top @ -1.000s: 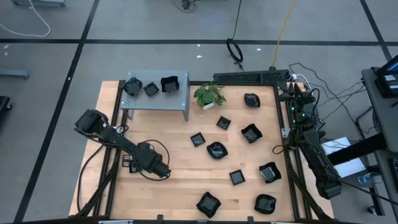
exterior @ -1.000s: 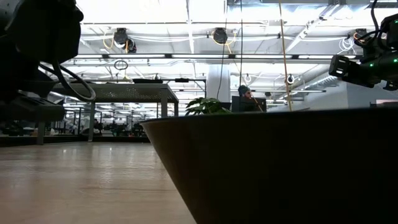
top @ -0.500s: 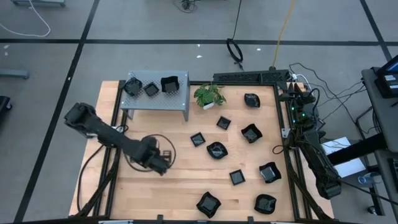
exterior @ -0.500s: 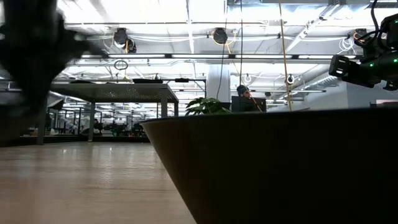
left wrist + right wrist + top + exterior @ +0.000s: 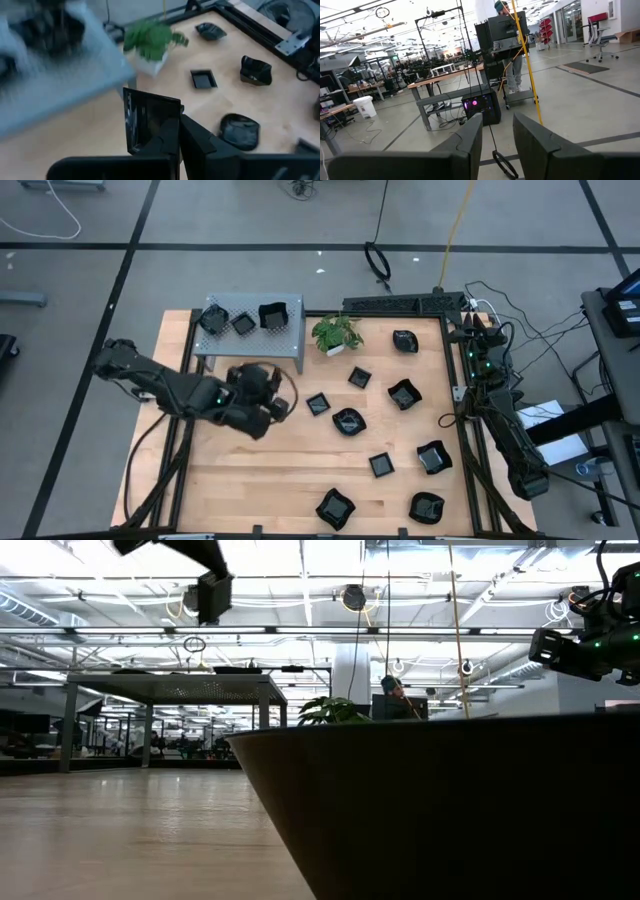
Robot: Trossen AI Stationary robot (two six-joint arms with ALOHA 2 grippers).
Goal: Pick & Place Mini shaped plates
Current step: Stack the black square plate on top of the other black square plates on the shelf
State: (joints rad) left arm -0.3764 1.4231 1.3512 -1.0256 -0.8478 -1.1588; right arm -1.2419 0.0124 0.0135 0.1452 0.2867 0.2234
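Left gripper (image 5: 178, 131) pinches a square mini plate (image 5: 150, 120) by its edge, above bare wood beside the grey stand (image 5: 250, 328). Other plates (image 5: 348, 420) scattered mid-table toward the far-side plant (image 5: 336, 333). Right gripper (image 5: 496, 137) spread, empty, parked off the table's right edge. A dark dish rim (image 5: 440, 800) blocks much of the low view.

**Left arm over the table beside the raised shelf**

The left gripper (image 5: 268, 406) hangs above the wooden table (image 5: 290, 470), just in front of the grey perforated shelf (image 5: 290, 340), which carries three black mini plates (image 5: 243, 323). A green potted plant (image 5: 336, 334) stands beside the shelf. More black plates (image 5: 349, 420) lie scattered to the right. The right arm (image 5: 508, 442) rests along the table's right edge.
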